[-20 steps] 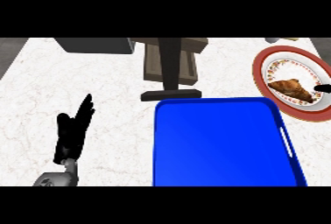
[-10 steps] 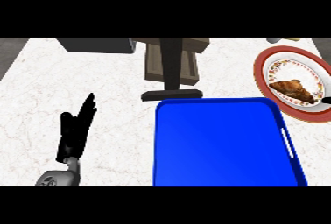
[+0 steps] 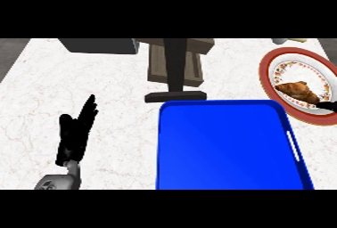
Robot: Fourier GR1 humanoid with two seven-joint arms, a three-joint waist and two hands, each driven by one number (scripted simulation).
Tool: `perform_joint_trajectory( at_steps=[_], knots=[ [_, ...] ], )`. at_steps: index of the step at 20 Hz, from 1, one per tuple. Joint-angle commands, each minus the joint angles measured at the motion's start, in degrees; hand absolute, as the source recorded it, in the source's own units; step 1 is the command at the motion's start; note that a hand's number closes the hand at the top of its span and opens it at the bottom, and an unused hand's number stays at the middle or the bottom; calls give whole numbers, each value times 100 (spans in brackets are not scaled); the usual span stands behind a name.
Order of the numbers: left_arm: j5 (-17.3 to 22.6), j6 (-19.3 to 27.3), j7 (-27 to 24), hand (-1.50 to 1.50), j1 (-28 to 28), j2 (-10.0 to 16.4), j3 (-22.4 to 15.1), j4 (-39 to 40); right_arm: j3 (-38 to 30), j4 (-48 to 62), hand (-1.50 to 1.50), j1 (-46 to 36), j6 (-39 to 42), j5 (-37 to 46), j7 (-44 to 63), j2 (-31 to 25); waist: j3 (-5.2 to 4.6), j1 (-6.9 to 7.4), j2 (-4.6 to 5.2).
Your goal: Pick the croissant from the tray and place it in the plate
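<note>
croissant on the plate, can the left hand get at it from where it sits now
Probably not directly. The left hand rests open at the view's far left, while the croissant lies on the plate at the far right, with the blue tray between them.

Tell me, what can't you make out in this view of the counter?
Head view:
- Right hand: only a dark sliver shows; the right edge cuts off the rest.
- Plate: its right side runs past that edge.
- Tray: near end cut off by the lower edge.
- Dark box: cut by the top edge; what it is stays unclear.
</note>
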Motion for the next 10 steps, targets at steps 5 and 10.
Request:
perform_joint_trajectory(
  at_steps=[5, 10],
  knots=[
    [-82, -58, -331, 0, 326, -30, -95, 38, 46, 76, -150, 209, -302, -20, -61, -22, 4, 21, 14],
    [-57, -19, -189, 0, -24, -46, 3, 159, 134, 62, -150, 131, -507, 47, 152, -167, 3, -8, 11]
  ],
)
